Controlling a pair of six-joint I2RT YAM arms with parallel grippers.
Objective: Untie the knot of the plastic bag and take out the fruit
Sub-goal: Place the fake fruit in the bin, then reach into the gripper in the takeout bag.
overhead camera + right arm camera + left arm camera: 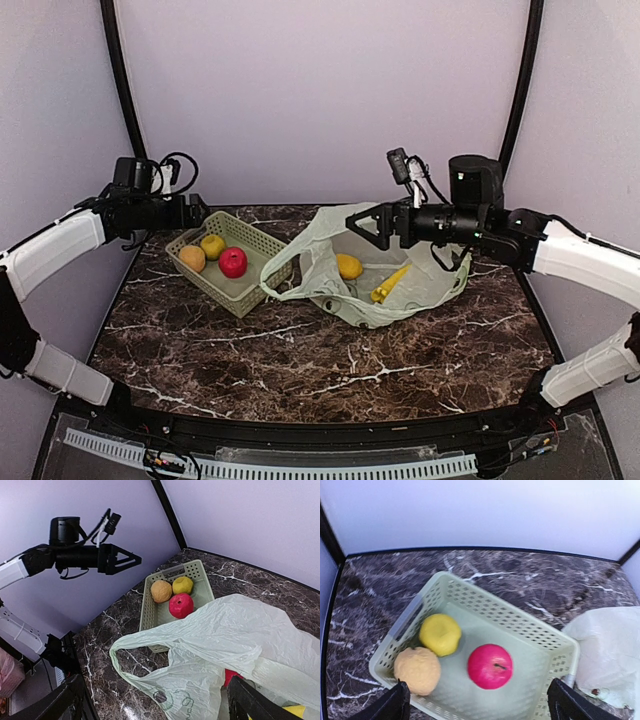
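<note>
1. left gripper: jaws spread wide, holding nothing, hovering over the far-left end of the basket.
2. right gripper: jaws spread wide, nothing between them, hanging above the plastic bag.
3. plastic bag slumped on the table, mouth open, up against the basket's right corner; one handle loop lies loose.
4. In the basket: red apple, yellow-green fruit, orange fruit.
5. In the open bag: yellow round fruit, banana.
</note>
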